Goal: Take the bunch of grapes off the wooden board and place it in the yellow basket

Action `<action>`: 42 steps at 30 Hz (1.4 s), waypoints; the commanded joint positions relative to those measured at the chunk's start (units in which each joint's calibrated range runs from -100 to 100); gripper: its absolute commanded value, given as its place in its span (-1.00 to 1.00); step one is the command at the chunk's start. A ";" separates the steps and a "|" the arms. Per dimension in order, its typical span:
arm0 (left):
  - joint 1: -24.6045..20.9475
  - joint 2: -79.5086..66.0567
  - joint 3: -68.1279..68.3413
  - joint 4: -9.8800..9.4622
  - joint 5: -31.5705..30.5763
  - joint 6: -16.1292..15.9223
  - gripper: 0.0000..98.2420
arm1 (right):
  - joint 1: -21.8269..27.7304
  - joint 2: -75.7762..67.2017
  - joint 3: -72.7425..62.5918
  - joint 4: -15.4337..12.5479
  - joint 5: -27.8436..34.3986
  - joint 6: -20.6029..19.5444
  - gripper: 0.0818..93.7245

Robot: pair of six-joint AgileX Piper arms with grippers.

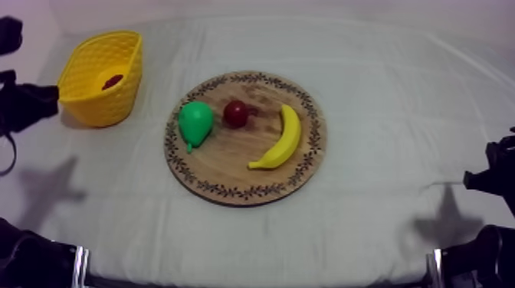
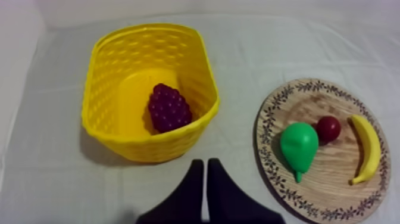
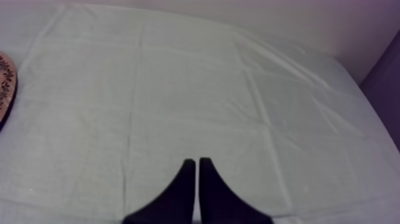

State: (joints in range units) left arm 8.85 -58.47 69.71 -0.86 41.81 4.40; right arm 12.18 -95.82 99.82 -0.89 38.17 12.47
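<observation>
Left gripper (image 2: pixel 205 179) and right gripper (image 3: pixel 196 179), black fingers pressed together on nothing; bunch of grapes (image 2: pixel 169 108) inside the yellow basket (image 2: pixel 101 71).
Grey-white cloth (image 3: pixel 196 89) covers the table, with the round wooden board (image 2: pixel 333 184) and the basket standing apart on it. A banana (image 2: pixel 366 149) and a pear (image 2: pixel 299 146) lie on the board. The grapes rest on the basket floor, so the task looks done. A small red fruit (image 2: pixel 328 128) sits just beside the pear. The bunch seems light, stiff and knobbly, perhaps slippery; its broad middle would give the surest hold.
</observation>
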 commanded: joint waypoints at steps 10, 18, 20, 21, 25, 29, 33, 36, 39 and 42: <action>0.01 -24.60 18.13 -4.07 -2.23 -3.85 -1.00 | 0.00 -0.02 -0.05 -0.01 -0.03 -0.01 -0.99; 0.47 -33.62 25.00 -2.69 -0.76 -3.42 -1.00 | 0.00 -0.02 -0.05 -0.01 -0.03 -0.03 -0.99; 0.47 -35.05 25.52 -2.52 -0.65 -2.76 -1.00 | 0.00 -0.02 -0.05 -0.01 -0.03 -0.04 -0.99; 0.38 -35.75 25.78 -2.53 -0.74 -2.35 -1.00 | 0.00 -0.02 -0.05 -0.01 -0.03 -0.04 -0.99; 0.17 -37.96 26.38 -2.20 -0.98 -0.43 -1.00 | 0.00 -0.02 -0.05 -0.01 -0.03 -0.04 -0.99; 0.49 -39.41 26.59 -2.00 -1.08 4.25 -1.00 | 0.00 -0.02 -0.05 -0.01 -0.03 -0.04 -0.99; -0.30 -40.99 27.24 -1.75 -1.49 7.51 -1.00 | 0.00 -0.02 -0.05 -0.01 -0.03 -0.04 -0.99; -1.35 -41.34 27.54 -1.65 -1.68 8.05 -1.00 | 0.00 -0.02 -0.05 -0.01 -0.03 -0.04 -0.99; -2.59 -41.47 27.98 -1.62 -2.60 7.73 -1.00 | 0.00 -0.02 -0.05 -0.01 -0.03 -0.04 -0.99; -3.25 -41.51 29.04 -1.61 -5.96 7.27 -1.00 | 0.00 -0.02 -0.05 -0.01 -0.03 -0.04 -0.99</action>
State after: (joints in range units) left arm 5.67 -100.00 98.58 -2.48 37.40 11.87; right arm 12.18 -95.82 99.82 -0.89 38.17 12.39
